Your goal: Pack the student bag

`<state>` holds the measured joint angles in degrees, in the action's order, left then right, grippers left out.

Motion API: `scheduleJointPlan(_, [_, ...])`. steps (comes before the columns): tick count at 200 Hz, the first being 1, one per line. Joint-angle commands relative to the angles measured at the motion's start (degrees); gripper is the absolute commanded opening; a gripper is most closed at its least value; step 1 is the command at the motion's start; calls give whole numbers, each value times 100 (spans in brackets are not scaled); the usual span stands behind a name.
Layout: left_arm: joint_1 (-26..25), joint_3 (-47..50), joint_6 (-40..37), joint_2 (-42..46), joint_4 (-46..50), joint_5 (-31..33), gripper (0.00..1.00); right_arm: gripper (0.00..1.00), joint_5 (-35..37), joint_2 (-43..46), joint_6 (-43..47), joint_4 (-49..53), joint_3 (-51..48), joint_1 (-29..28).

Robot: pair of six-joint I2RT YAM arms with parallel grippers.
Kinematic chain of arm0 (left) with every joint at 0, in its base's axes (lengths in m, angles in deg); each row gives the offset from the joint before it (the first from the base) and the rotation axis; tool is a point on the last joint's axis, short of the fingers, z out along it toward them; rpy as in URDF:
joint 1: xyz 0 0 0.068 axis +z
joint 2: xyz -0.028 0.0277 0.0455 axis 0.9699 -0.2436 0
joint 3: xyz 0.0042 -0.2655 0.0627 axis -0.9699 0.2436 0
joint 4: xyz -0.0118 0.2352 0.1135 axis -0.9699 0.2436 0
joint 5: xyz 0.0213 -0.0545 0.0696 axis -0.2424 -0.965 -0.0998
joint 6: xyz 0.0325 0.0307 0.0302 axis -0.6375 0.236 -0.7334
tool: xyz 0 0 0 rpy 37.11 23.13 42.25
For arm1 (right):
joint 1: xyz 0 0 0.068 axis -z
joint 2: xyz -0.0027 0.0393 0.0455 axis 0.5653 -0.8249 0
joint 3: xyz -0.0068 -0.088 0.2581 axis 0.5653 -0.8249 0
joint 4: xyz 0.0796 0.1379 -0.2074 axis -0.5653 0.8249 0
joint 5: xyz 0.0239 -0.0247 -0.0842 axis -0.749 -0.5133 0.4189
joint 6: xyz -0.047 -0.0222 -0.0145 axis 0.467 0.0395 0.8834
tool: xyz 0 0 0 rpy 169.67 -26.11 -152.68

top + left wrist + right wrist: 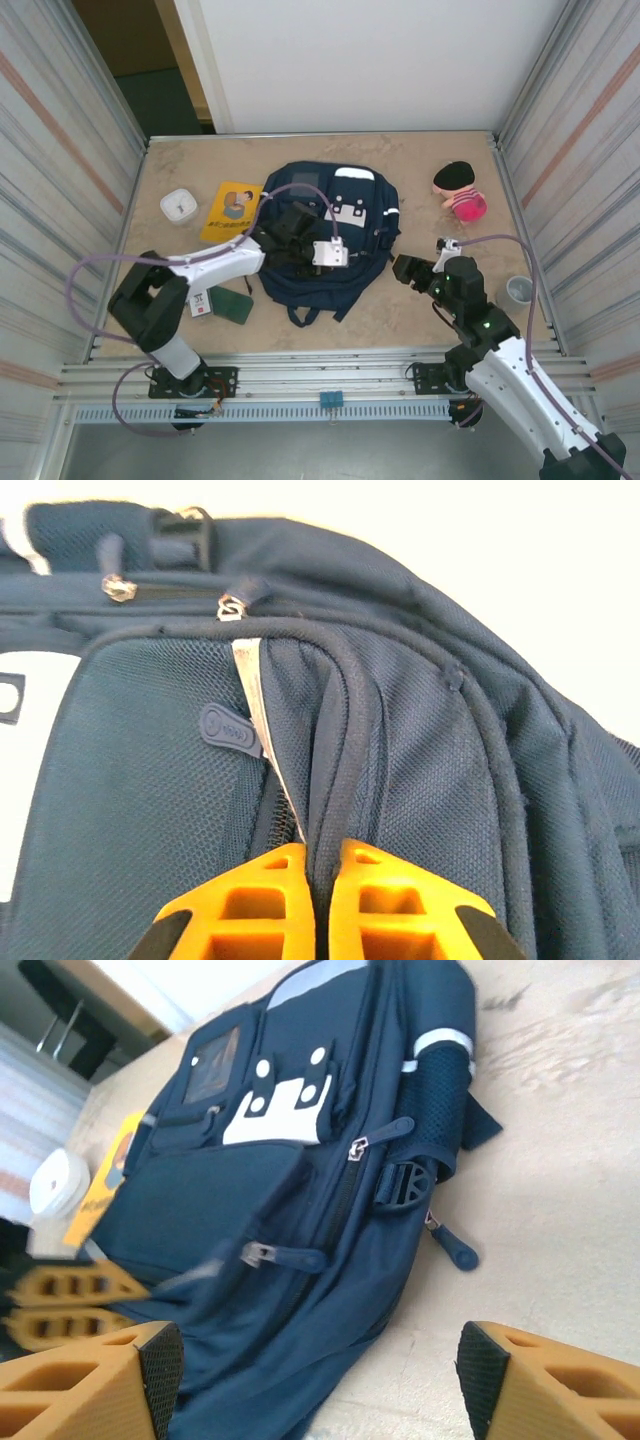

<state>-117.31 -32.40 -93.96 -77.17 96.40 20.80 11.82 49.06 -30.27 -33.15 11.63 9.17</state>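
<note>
Student bag (pixel 372 243): lies flat at the middle of the counter (pixel 400 312), front side up, straps trailing toward the arms.
Left gripper (pixel 318 865): over the bag, its orange fingers (pixel 260 900) closed tight on a piped seam ridge of the navy fabric.
Right gripper (pixel 320 1375): spread wide, holding nothing, near the bag's right side.
Left of bag: yellow booklet (pixel 232 210), white container (pixel 178 205).
Right of bag: pink-and-black plush toy (pixel 460 192), well apart.

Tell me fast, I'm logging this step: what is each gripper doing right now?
Left gripper: shut, jaws pinching a seam ridge of the student bag.
Right gripper: open, holding nothing.
</note>
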Motion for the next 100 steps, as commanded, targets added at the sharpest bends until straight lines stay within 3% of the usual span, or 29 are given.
scheduleJointPlan(1, [539,-116,217,892,578,-1796,0,74,-757,-196,451,-715,-172,31])
scheduleJointPlan(44, [1775,-310,337,1547,988,-3537,0,76,-1931,-905,521,-1689,-267,521])
scheduleJointPlan(70, [2116,-647,150,1566,1535,-3951,0,74,-2739,-1607,650,-2069,-159,763])
scheduleJointPlan(100, [2356,-806,268,1559,1511,-4353,0,70,-3126,-2109,1044,-2479,-52,649])
